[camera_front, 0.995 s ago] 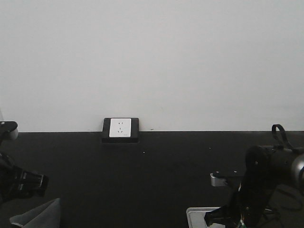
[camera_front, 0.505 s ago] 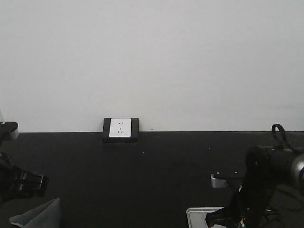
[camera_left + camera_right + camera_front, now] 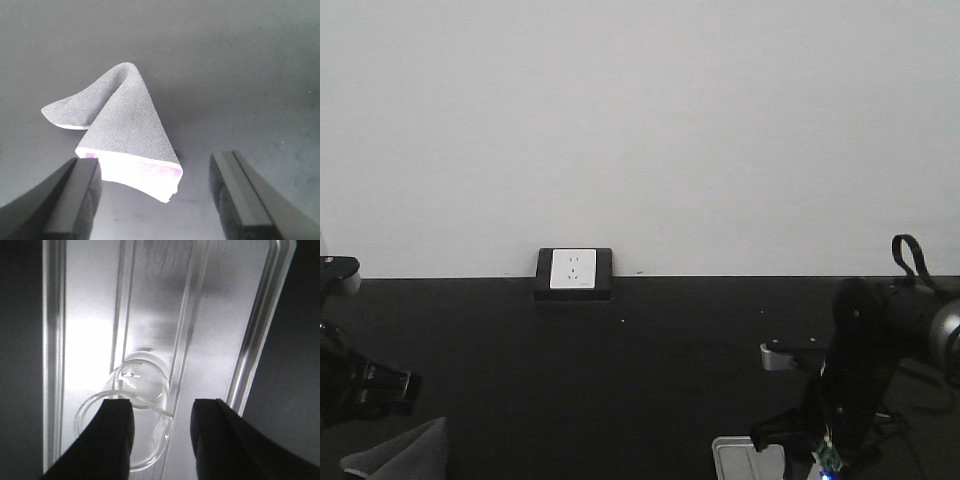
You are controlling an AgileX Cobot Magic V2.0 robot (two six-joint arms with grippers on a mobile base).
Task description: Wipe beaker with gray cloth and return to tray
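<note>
The gray cloth [image 3: 122, 122], folded to a triangle with a white, pink-patched underside showing at its near edge, lies on the black table; its tip also shows in the front view [image 3: 405, 455]. My left gripper [image 3: 157, 200] hovers open just in front of that near edge. The clear glass beaker [image 3: 135, 390] stands in the silver tray [image 3: 220, 315]. My right gripper [image 3: 162, 440] is open over it, the left finger [image 3: 112, 440] above the beaker's mouth and the beaker's right wall between the jaws. A corner of the tray [image 3: 740, 458] shows under the right arm [image 3: 855, 370].
A black-framed white wall socket [image 3: 573, 271] sits at the back edge of the black table [image 3: 650, 370], against the white wall. The left arm [image 3: 360, 385] is at the lower left edge of the front view.
The right arm's upper part has risen and shifted slightly, uncovering more of the tray corner. The left arm has dropped a little. The cloth has not moved.
</note>
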